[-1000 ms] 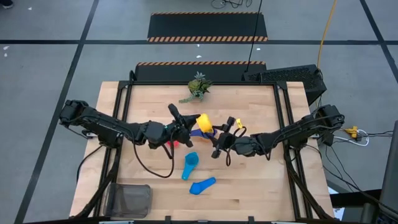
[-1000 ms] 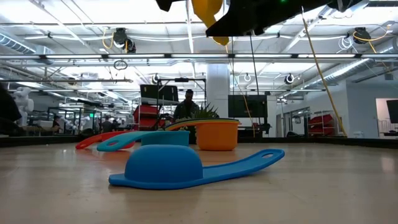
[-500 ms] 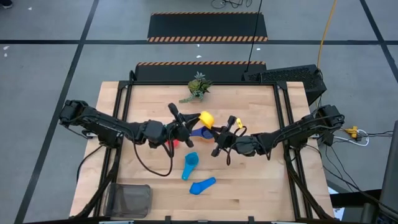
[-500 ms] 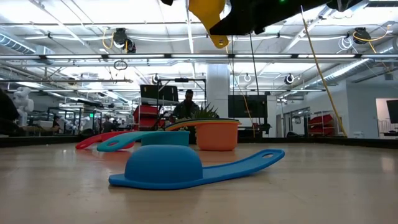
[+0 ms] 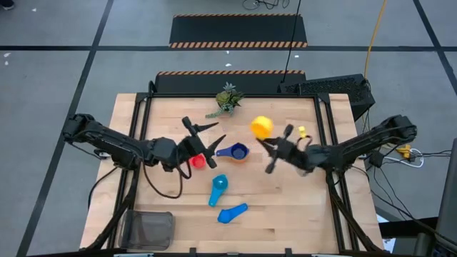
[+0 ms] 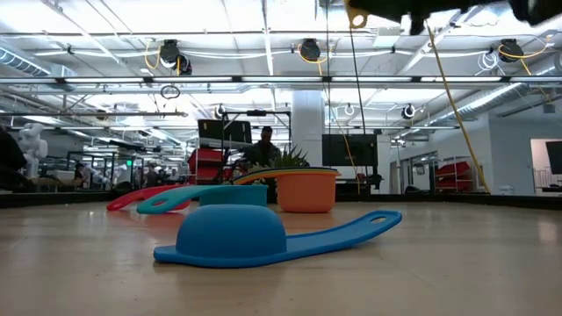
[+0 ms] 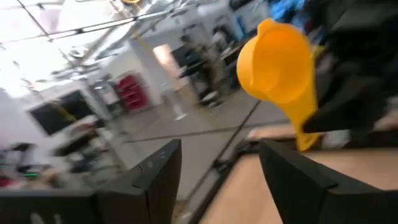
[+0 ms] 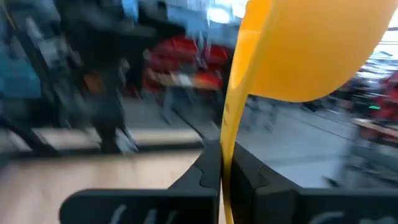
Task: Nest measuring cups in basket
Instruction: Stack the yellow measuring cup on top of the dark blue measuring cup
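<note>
A yellow measuring cup (image 5: 261, 127) hangs above the table's middle, and my right gripper (image 5: 265, 142) is shut on its handle. Left of it my left gripper (image 5: 203, 135) stands open, its fingers (image 7: 155, 177) apart from the yellow cup (image 7: 277, 62) and holding nothing. On the table lie a dark blue cup (image 5: 234, 152), a red cup (image 5: 197, 162), a light blue cup (image 5: 218, 187) and a blue cup (image 5: 232, 213). An orange cup (image 6: 307, 189) shows in the low view. The dark mesh basket (image 5: 148, 228) sits at the near left corner. My right gripper pinches the yellow cup's flat handle (image 8: 229, 134) between its two fingers, which come level from the table's right. The bowl (image 8: 311, 43) stands out beyond the fingertips, lifted clear of the table.
A small green plant (image 5: 227, 100) stands at the middle of the far edge. Bare wood lies at the near right and along the left side, between the cups and the basket.
My right gripper has shut on the yellow cup's handle and carried the cup up and toward the table's right and far side. My left gripper has opened, let go of the cup, rolled and drawn back a little to the left.
</note>
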